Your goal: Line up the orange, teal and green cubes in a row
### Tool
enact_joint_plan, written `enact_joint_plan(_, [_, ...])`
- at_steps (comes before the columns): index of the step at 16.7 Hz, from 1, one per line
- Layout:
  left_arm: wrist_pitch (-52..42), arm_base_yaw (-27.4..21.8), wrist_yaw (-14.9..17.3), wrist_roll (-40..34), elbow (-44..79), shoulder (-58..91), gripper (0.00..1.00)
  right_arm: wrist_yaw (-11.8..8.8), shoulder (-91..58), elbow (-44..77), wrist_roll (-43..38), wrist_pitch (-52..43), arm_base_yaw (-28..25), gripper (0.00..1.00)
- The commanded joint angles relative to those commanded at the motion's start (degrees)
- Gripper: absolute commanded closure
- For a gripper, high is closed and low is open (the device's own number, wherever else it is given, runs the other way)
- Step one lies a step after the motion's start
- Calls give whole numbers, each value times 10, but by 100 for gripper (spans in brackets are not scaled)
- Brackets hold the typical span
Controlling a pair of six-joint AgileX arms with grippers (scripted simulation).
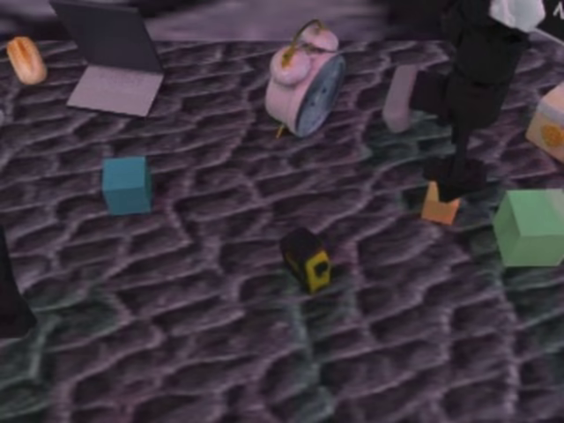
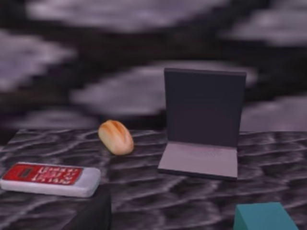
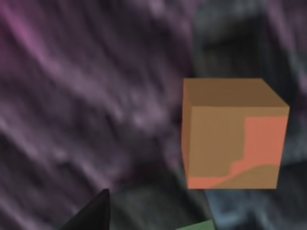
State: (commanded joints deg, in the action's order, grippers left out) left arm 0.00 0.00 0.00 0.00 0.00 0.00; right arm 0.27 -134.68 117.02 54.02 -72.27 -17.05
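The small orange cube (image 1: 438, 209) rests on the table at the right, its far edge covered by my right gripper (image 1: 458, 181), which hangs just above it. In the right wrist view the orange cube (image 3: 234, 134) fills the middle, apart from one dark fingertip (image 3: 96, 211); the jaws stand open with nothing held. The large mint-green cube (image 1: 530, 229) sits just right of the orange one. The teal cube (image 1: 126, 185) stands alone at the left and shows as a teal corner (image 2: 264, 216) in the left wrist view. My left arm (image 1: 9, 300) is parked at the left edge.
A black-and-yellow block (image 1: 307, 258) lies in the middle. At the back are a pink alarm clock (image 1: 304, 79), an open laptop (image 1: 115, 57) and a bread roll (image 1: 26, 60). A cream box (image 1: 551, 123) stands at the right edge. A red-screened handset (image 2: 48, 178) lies near the left arm.
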Motion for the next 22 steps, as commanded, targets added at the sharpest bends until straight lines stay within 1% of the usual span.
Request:
enact_joint_plan(3, [0,0,0,0,0,0,0,0,-7,-19,1,23,-2,0])
enact_joint_plan(9, [0,0,0,0,0,0,0,0,-46,-107,-1,155,-4,0])
enact_joint_plan(14, [0,0,0,0,0,0,0,1,-52,-117,-1,168,-4,0])
enact_joint_plan(22, [0,0,0,0,0,0,0,1,-52,-117,-1,168,-4,60])
